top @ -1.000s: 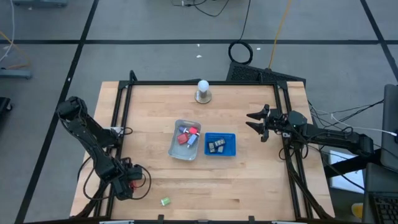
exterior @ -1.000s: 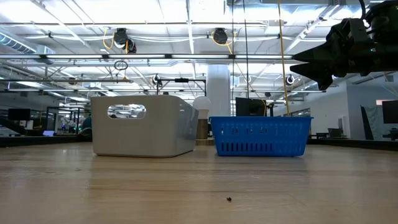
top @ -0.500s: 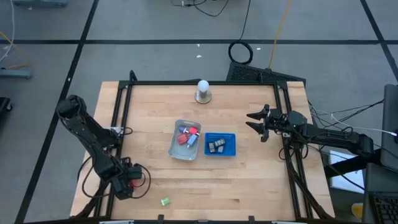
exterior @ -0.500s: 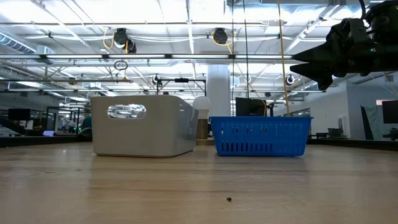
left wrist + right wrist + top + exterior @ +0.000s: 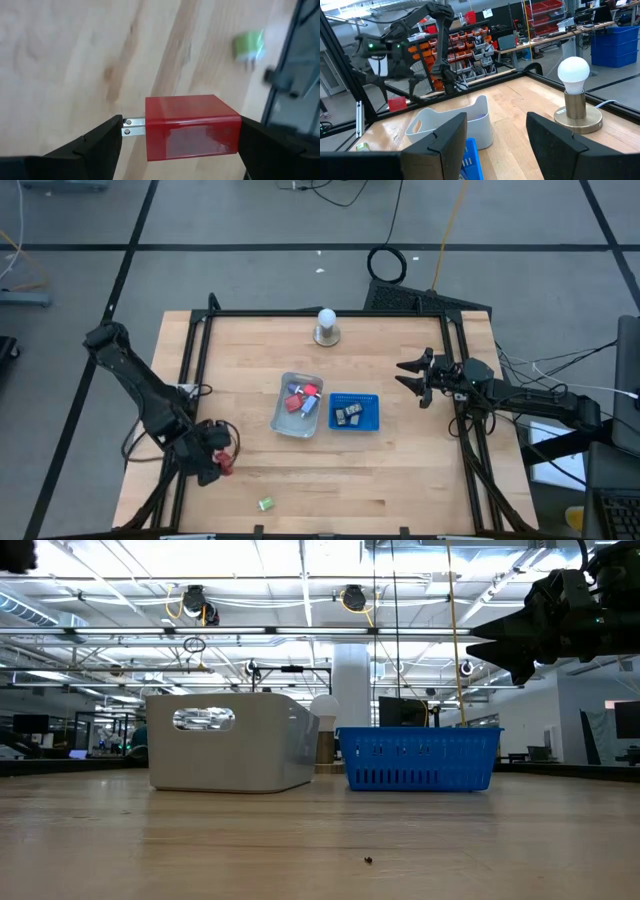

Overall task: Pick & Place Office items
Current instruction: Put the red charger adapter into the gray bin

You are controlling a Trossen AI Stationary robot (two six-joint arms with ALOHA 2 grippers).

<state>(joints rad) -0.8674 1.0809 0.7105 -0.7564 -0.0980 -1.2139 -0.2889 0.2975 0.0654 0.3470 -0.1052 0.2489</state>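
Note:
My left gripper (image 5: 216, 462) is near the table's front left, shut on a red plug block (image 5: 192, 127) with two metal prongs; the block also shows far off in the right wrist view (image 5: 396, 104). A small green item (image 5: 265, 503) lies on the wood near the front edge (image 5: 248, 45). Red and blue items lie in the grey tray (image 5: 285, 418); dark ones lie in the blue basket (image 5: 372, 397). My right gripper (image 5: 405, 375) hovers open at the table's right side, holding nothing (image 5: 495, 147). My left gripper pinches the red plug block end to end between its two fingers. One finger (image 5: 100, 142) meets the prongs (image 5: 131, 127), the other the flat end opposite (image 5: 236, 131). The fingers slant steeply down from above. The block hangs level, clear of the table.
A white bulb on a round base (image 5: 327, 326) stands at the far edge, in the middle. A black frame (image 5: 196, 350) runs along the table's edges. Bare wood lies between my left gripper and the tray, and across the front.
My left gripper has risen with the red plug block and drifted a little toward the far edge and the tray, tipping less steeply. The block is now higher above the wood.

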